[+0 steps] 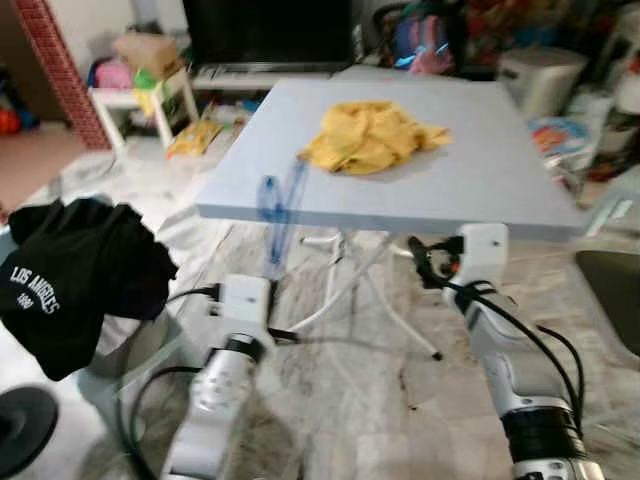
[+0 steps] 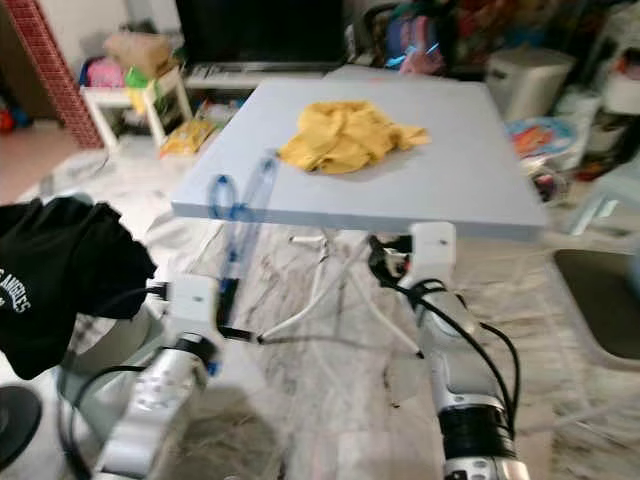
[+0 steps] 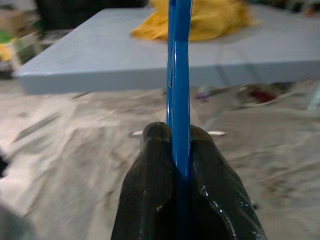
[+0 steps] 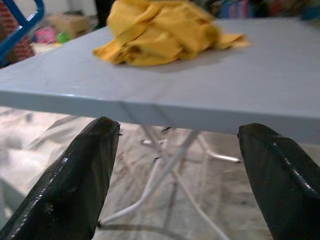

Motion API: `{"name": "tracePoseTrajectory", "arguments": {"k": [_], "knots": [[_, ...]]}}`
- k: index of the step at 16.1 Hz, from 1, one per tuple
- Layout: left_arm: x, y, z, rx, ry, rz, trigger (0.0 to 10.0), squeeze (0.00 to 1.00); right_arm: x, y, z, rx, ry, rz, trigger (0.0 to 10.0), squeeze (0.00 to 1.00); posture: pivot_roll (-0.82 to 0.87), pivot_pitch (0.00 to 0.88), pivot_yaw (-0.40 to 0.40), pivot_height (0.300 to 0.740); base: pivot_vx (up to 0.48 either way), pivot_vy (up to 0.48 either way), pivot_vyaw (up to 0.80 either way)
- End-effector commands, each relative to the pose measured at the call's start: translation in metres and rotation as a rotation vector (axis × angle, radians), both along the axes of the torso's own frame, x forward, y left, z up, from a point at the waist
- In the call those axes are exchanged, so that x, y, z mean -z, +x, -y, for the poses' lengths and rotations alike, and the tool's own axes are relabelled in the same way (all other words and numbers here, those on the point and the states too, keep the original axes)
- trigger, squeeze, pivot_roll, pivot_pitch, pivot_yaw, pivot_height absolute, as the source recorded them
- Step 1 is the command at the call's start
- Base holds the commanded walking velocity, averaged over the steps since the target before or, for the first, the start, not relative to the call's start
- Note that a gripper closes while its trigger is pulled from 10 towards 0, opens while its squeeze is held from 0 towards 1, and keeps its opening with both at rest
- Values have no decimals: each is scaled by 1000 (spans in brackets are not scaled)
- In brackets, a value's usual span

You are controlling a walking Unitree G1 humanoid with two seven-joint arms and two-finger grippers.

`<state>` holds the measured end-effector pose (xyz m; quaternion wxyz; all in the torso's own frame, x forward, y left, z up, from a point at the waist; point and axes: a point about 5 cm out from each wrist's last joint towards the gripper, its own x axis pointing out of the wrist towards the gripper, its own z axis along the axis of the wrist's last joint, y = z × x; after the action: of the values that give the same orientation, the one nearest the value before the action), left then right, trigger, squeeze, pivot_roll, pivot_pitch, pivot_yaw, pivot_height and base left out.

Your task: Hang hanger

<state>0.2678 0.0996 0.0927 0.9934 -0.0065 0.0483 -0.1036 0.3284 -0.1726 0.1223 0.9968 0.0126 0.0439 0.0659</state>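
— Nearest the camera?
— Both my pincers; left gripper (image 3: 180,165) clamps the blue hanger (image 1: 281,215) upright before the grey table (image 1: 480,190)
— Right gripper (image 4: 180,175)?
— Fingers spread wide, holding nothing, below the table edge; yellow cloth (image 1: 370,135) lies on top

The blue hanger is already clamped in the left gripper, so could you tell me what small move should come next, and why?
Probably reach the open right gripper forward over the table edge toward the yellow garment. The left gripper already pinches the blue hanger upright at the table's front edge, and the garment lies bunched, untouched.
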Motion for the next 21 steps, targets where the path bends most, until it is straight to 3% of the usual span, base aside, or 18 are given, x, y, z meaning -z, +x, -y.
{"name": "tracePoseTrajectory", "arguments": {"k": [1, 4, 11, 18, 21], "knots": [[-5, 3, -8, -23, 9, 19, 10000, 0, -4, 2, -5, -19, 12, 10, 10000, 0, -47, 0, 10, 740, 0, 0, 0], [-5, 2, -7, -10, -2, 18, 10000, 0, -1, 0, -8, -41, 49, -12, 10000, 0, -48, 0, 10, 740, 0, 116, 0], [-5, 0, -6, 1, -8, 12, 10000, 0, 0, -1, -10, -60, 56, -28, 10000, 0, -50, 0, 11, 740, 0, 451, 0], [-5, 0, -6, 4, -10, 14, 10000, 0, 4, -2, -13, -67, 34, -45, 10000, 0, -49, 0, 8, 740, 0, 476, 0], [-5, 0, -5, 7, 2, 15, 10000, 0, 4, -1, -12, -77, 15, -44, 10000, 0, -52, 0, 10, 740, 0, 107, 0]]}}
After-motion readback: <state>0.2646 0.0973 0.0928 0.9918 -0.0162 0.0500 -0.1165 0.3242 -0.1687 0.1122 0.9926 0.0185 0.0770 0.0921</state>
